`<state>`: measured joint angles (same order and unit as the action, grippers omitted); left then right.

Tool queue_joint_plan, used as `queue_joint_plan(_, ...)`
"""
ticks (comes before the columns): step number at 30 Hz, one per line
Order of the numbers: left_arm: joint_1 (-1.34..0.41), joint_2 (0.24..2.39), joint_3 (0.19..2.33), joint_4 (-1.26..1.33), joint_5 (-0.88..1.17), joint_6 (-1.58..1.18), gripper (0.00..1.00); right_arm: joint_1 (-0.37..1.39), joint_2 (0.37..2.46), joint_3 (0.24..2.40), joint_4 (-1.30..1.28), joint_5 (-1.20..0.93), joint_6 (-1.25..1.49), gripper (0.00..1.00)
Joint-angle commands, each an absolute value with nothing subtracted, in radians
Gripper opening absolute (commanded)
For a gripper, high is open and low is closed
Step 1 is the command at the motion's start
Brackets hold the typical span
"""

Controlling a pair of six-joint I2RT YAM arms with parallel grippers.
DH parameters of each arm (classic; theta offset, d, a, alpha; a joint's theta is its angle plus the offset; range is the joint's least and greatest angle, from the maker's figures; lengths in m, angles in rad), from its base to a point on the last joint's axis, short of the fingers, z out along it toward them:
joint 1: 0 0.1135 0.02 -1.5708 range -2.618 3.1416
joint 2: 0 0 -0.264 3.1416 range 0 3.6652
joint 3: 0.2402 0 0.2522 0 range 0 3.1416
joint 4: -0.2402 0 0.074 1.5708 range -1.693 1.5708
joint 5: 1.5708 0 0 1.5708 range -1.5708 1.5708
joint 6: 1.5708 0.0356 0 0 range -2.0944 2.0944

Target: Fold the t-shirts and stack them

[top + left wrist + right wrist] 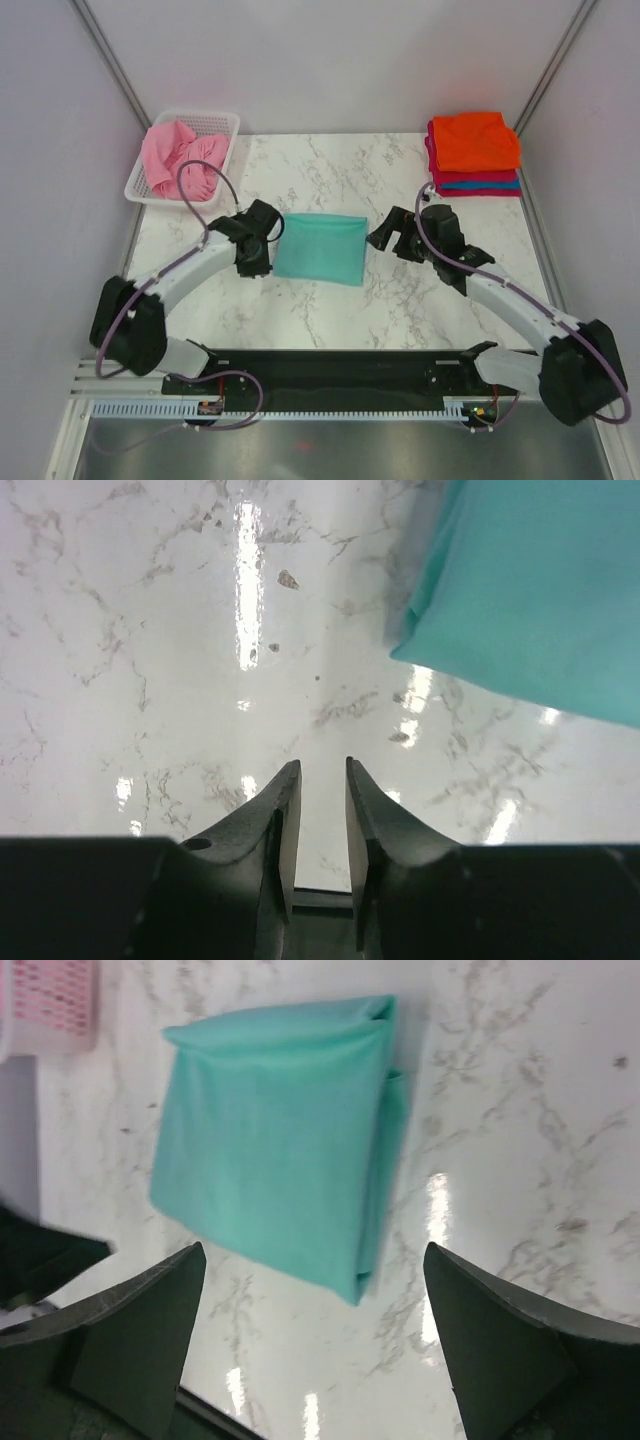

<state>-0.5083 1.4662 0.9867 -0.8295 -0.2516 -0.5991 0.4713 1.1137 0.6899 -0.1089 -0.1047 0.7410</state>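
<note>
Both end effectors empty, one on each side of the folded teal t-shirt (320, 248) at the centre of the worktop (330, 310).

The left end effector (322, 765) has its fingers a narrow gap apart with nothing between them; it sits over bare marble just beside the left edge of the teal t-shirt. The right end effector (314, 1250) has its fingers spread wide and holds nothing; it sits just beside the right edge of the same shirt and faces it. The teal t-shirt lies flat, folded into a rectangle. At the far right corner stands a stack of folded t-shirts: the orange t-shirt (475, 140) on top, then the crimson t-shirt (440, 178), with a blue t-shirt (505, 186) showing near the bottom. At the far left corner a white basket (215, 118) holds the pink t-shirt (180, 155), crumpled and unfolded.
</note>
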Motion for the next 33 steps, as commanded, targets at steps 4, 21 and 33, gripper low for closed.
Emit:
queue_joint_plan(4, -0.512, 1.090, 1.002, -0.919, -0.147, -0.515, 0.34, 0.335, 1.412, 0.790, -0.023, -0.268, 0.637, 0.98)
queue_joint_plan(21, -0.514, 0.654, 0.853, -0.808, -0.195, -0.515, 0.36, 0.348, 1.885, 0.877, 0.334, -0.410, 0.749, 0.77)
queue_joint_plan(33, -0.514, 0.615, 0.845, -0.805, -0.224, -0.517, 0.37, 0.390, 1.884, 0.755, 0.468, -0.411, 0.818, 0.10)
